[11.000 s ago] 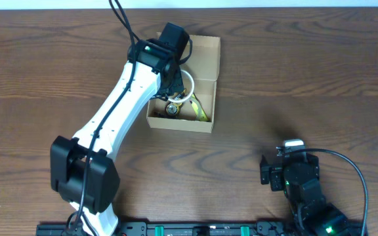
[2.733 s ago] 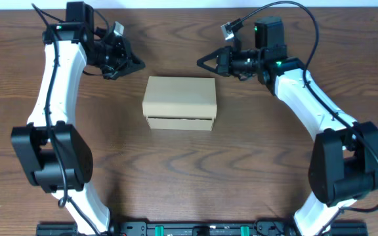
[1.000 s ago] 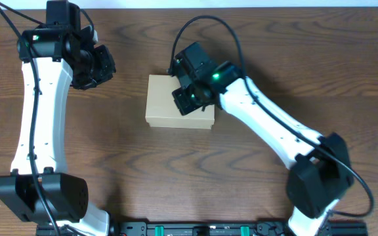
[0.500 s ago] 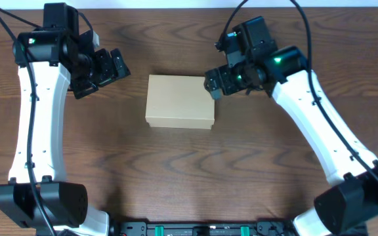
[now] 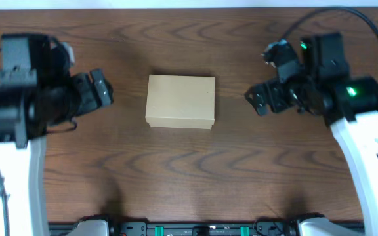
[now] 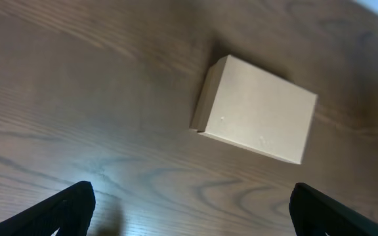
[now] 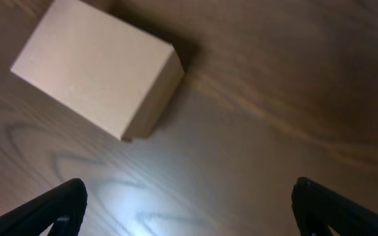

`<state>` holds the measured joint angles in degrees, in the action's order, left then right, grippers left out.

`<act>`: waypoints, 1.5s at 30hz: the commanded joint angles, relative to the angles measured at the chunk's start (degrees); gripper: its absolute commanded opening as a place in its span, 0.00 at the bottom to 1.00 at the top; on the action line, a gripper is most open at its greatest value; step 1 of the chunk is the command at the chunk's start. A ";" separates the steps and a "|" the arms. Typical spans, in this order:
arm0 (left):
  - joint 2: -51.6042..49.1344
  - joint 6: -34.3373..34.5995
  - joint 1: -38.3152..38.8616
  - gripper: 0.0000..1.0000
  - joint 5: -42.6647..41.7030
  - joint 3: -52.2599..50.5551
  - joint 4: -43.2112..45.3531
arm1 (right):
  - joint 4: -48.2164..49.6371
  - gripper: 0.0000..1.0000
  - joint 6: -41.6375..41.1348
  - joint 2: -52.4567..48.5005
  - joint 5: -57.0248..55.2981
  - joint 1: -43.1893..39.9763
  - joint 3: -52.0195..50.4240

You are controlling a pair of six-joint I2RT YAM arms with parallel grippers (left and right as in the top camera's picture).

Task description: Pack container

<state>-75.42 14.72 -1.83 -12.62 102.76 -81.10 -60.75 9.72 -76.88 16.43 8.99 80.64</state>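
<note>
The cardboard box (image 5: 180, 101) lies shut, its inside hidden in every view. The left gripper (image 6: 190, 213) shows only dark fingertips (image 6: 67, 204) at 7 and 5 o'clock of its wrist view, cut by the lower edge; the right gripper (image 7: 189, 210) likewise. Overhead, the left arm (image 5: 12, 170) is blurred (its dark upper part most) and runs off at 9 o'clock, the right arm (image 5: 363, 137) at 3 o'clock.
</note>
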 commanded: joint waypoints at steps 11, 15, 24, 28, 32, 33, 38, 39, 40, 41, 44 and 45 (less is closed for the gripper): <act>28.61 3.52 -0.02 0.95 0.59 -19.39 0.02 | 3.06 0.99 3.21 22.88 4.59 -6.82 -17.07; 38.12 3.52 -0.02 0.95 0.59 -21.18 -2.82 | 3.06 0.99 3.21 22.34 4.59 -6.82 -17.07; 50.69 1.86 -0.02 0.95 4.37 -21.29 -5.25 | 3.04 0.99 3.21 22.18 4.59 -6.82 -17.07; 52.13 -4.76 -0.09 0.95 4.48 -21.31 -3.32 | 3.06 0.99 3.21 22.18 4.59 -6.82 -17.07; 54.99 -10.49 -0.09 0.96 8.74 -21.40 -1.38 | 3.06 0.99 3.21 22.18 4.59 -6.82 -17.07; 56.54 -10.56 -0.09 0.95 10.34 -22.05 -1.31 | 3.06 0.99 3.21 22.18 4.59 -6.82 -17.07; 63.43 -15.26 -0.07 0.95 10.69 -33.24 6.58 | 3.06 0.99 3.21 22.18 4.59 -6.82 -17.07; 64.63 -15.78 -0.07 0.95 10.64 -36.89 9.27 | 3.06 0.99 3.21 22.18 4.59 -6.82 -17.07; 65.24 -16.09 -0.07 0.95 10.67 -39.15 11.06 | 3.06 0.99 3.21 22.18 4.59 -6.82 -17.07; 66.01 -16.37 -0.07 0.95 10.69 -42.84 14.23 | 3.04 0.99 3.21 22.18 4.59 -6.82 -17.07; 66.53 -17.97 -0.07 0.95 10.69 -50.34 20.90 | 3.04 0.99 3.21 22.18 4.59 -6.82 -17.07; 66.53 -18.49 -0.07 0.95 10.73 -53.40 23.37 | 3.06 0.99 3.21 22.18 4.59 -6.82 -17.07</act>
<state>-9.50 -1.54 -1.83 -2.57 52.66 -59.16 -57.74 12.23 -54.70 20.21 2.57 63.92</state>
